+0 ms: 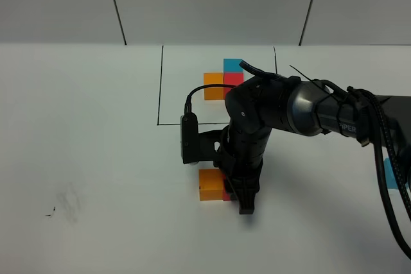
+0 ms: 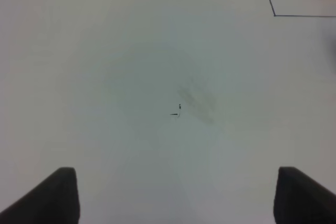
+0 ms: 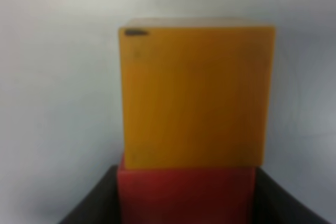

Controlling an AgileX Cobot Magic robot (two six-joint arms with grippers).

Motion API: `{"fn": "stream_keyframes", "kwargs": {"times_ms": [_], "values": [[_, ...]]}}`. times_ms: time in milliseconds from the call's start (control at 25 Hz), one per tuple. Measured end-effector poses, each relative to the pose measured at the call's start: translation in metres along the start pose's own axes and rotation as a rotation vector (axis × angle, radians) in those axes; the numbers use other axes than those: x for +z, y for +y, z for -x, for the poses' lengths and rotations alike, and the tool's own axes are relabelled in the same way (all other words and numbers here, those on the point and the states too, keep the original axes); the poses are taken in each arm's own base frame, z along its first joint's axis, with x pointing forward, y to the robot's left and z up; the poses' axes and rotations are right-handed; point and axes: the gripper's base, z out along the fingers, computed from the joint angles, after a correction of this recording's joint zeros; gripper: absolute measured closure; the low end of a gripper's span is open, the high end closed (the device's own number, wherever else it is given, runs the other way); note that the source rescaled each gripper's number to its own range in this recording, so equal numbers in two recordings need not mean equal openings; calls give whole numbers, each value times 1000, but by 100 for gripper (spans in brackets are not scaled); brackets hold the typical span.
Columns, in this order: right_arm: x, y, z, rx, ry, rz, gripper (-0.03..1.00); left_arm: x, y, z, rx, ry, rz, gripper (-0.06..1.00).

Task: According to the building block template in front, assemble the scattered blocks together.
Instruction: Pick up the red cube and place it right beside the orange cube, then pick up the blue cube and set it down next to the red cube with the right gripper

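Observation:
The template is a black-lined square outline [image 1: 158, 88] at the back, holding a fixed orange [image 1: 213, 86], red [image 1: 234, 79] and blue [image 1: 232, 65] cube trio. In front of it a loose orange cube [image 1: 209, 184] sits on the table, touching a loose red cube [image 1: 226, 194]. My right gripper [image 1: 236, 196] reaches down over the red cube. In the right wrist view the red cube [image 3: 186, 195] sits between the dark fingers [image 3: 97, 200], pressed against the orange cube [image 3: 197, 95]. A light blue cube [image 1: 390, 172] lies at the far right behind cables. My left gripper [image 2: 176, 192] is open and empty over bare table.
The right arm [image 1: 302, 110] and its cables [image 1: 385, 158] stretch from the right edge across the template's front line. A grey scuff mark [image 1: 67, 200] is on the left of the table and shows in the left wrist view [image 2: 197, 100]. The outline corner [image 2: 274, 15] shows there too.

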Motion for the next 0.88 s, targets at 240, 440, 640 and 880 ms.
{"fn": "stream_keyframes", "kwargs": {"times_ms": [240,440,640,880], "values": [[0,0,0,-4,-1,1,77,0,0,0,0,0,0,30],[0,0,0,0,1,3,77,0,0,0,0,0,0,30],[-1,0,0,24,4,7,75,0,0,0,0,0,0,30],[-1,1,-1,85,12,14,24,0,0,0,1,0,0,30]]}}
